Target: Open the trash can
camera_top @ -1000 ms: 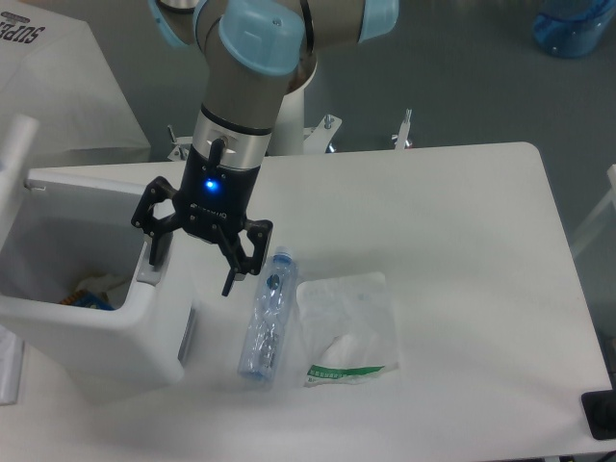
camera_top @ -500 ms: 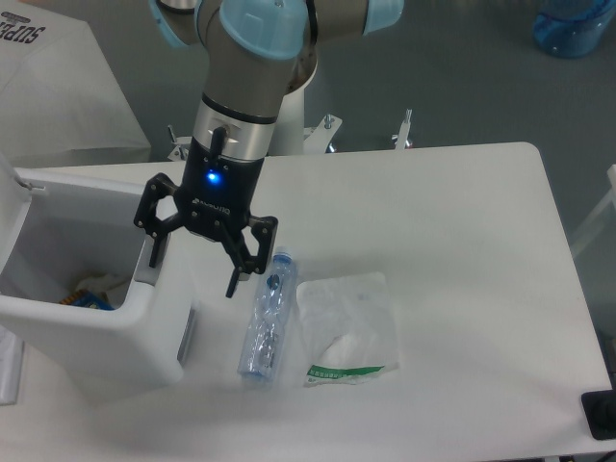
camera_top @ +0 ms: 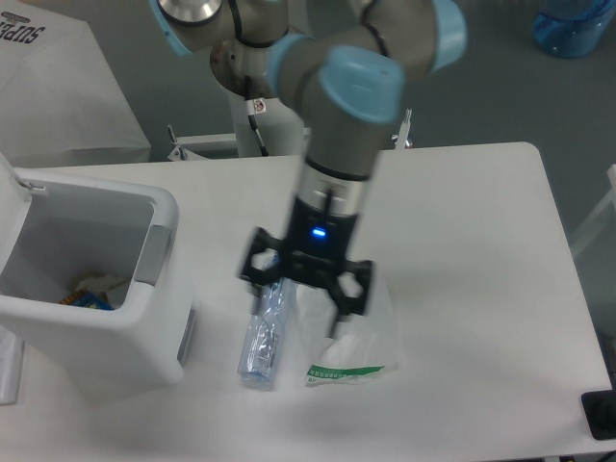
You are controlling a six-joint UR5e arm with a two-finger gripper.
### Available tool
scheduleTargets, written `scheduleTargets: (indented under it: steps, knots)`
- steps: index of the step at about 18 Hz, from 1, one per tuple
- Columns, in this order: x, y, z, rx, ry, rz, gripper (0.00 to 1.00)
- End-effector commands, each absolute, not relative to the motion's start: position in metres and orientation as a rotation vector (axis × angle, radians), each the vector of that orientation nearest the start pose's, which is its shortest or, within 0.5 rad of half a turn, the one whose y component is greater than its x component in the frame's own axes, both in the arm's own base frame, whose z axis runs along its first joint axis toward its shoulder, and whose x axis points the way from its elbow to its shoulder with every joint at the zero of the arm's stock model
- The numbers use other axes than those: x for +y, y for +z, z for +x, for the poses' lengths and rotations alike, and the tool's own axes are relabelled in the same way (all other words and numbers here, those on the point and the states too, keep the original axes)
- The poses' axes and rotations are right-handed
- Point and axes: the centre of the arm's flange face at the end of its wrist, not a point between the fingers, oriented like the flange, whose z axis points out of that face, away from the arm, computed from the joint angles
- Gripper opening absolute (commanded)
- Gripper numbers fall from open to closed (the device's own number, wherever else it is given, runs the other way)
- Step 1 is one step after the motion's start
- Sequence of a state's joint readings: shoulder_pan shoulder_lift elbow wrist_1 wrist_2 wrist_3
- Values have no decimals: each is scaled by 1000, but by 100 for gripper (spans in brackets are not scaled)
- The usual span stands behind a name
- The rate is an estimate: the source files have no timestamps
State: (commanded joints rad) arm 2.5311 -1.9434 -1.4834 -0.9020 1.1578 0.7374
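The trash can is a big white boxy bin at the table's left edge. Its lid is swung up at the far left, and the inside shows with some litter at the bottom. A grey tab lines its right rim. My gripper hangs open to the right of the bin, well apart from it, over a clear plastic bottle and a plastic bag. Nothing is between its black fingers. The frame is blurred around the arm.
The bottle lies flat beside the bin's right wall, with the crumpled bag to its right. A dark object sits at the table's front right corner. White cloth-covered furniture stands behind the bin.
The gripper has left the bin's right rim and swung right, now over the bottle and bag. The lid stays up and the bin's grey tab is uncovered.
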Motion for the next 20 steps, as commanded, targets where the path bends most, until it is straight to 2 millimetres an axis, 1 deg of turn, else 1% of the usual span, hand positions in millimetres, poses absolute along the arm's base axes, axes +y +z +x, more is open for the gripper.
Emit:
scheduleTargets:
  steps: [2, 3, 5, 6, 8, 9, 10, 11, 13, 19, 20]
  knots:
    - [517, 379, -452, -112, 105, -2676, 100]
    - [515, 372, -460, -94, 152, -2724, 100]
    - [518, 375, -474, -66, 205, -2789, 100]
    - [522, 375, -482, -49, 202, -2820, 100]
    - [530, 383, -497, -9, 170, -2860, 100]
    - [531, 387, -501, 39, 155, -2887, 100]
    - [531, 384, -504, 105, 152, -2925, 100]
    - [533, 377, -505, 168, 162, -2965, 100]
    - [536, 374, -501, 228, 199, -3010, 100]
    - [537, 364, -495, 247, 208, -3052, 100]
    - [541, 359, -490, 263, 211, -3064, 100]
